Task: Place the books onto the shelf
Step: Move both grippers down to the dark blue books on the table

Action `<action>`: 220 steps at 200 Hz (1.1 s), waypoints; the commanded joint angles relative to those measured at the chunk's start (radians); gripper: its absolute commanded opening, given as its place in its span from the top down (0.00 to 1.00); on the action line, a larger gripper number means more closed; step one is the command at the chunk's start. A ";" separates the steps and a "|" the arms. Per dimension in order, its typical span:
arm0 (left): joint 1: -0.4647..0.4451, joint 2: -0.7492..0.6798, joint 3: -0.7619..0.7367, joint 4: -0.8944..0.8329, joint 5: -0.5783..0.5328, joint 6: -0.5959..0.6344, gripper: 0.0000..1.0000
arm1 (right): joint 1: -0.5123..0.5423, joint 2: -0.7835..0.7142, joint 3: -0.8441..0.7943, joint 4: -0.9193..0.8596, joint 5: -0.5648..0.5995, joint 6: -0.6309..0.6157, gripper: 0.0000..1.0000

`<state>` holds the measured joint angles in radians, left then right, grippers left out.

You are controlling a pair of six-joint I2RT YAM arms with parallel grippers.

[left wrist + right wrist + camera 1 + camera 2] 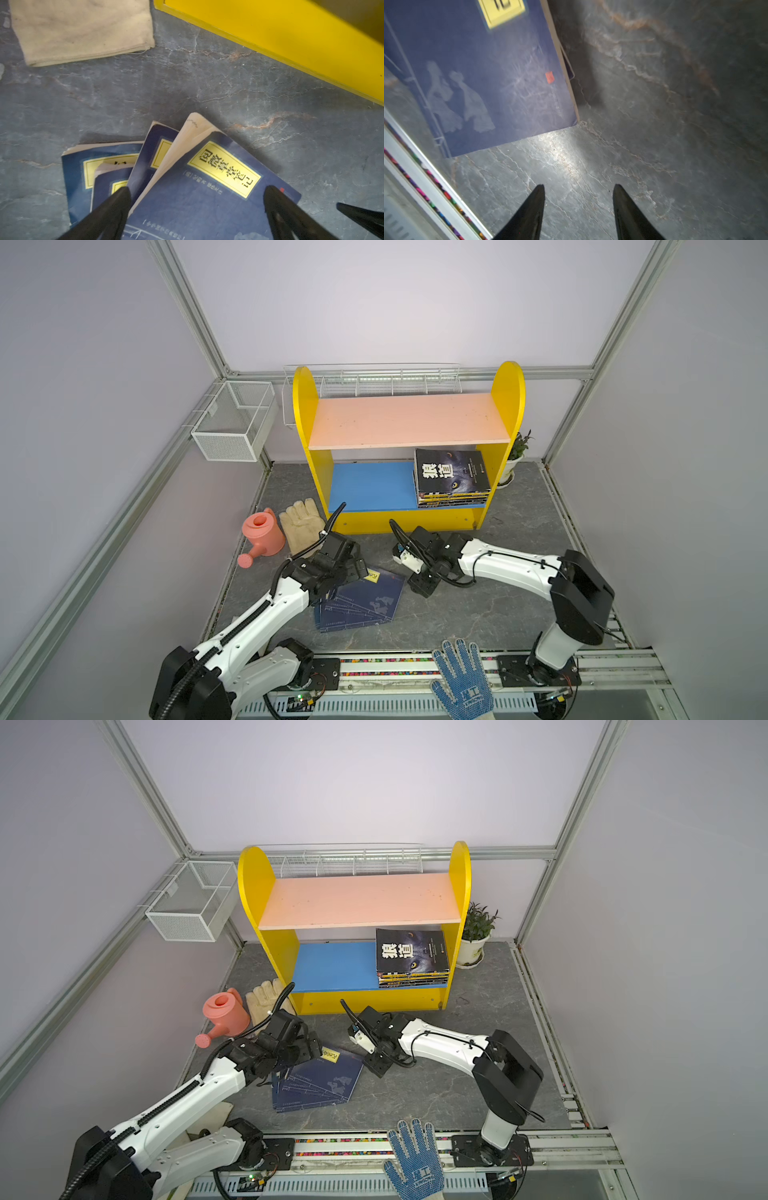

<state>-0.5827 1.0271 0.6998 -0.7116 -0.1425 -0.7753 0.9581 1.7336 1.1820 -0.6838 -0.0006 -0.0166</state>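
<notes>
Your left gripper (197, 192) is wide open, fingers (116, 209) straddling the top book (187, 207) of a fanned navy pile (361, 601); contact is unclear. Your right gripper (578, 187), half open and empty, hangs over tabletop (654, 124) at the pile's 3 o'clock. The pile lies at the shelf's (305, 406) 6 o'clock; more books (451, 479) sit on its blue board (370, 485). Your left arm (266, 614) hides one pile corner.

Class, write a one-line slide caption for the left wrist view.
Open left gripper poised over fanned navy books on grey tabletop, yellow shelf beyond.
</notes>
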 commanded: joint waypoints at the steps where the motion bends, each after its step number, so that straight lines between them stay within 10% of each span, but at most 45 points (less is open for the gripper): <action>1: 0.009 -0.049 -0.038 -0.075 -0.026 -0.035 0.00 | 0.017 0.067 0.006 -0.027 0.013 -0.060 0.44; 220: 0.014 -0.043 -0.128 0.027 0.219 0.037 0.02 | -0.099 0.219 0.314 0.128 -0.101 0.145 0.44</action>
<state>-0.5674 0.9821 0.5404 -0.7338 -0.0051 -0.7616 0.9005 1.9862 1.4940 -0.6014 -0.0437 0.0471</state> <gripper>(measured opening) 0.985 0.561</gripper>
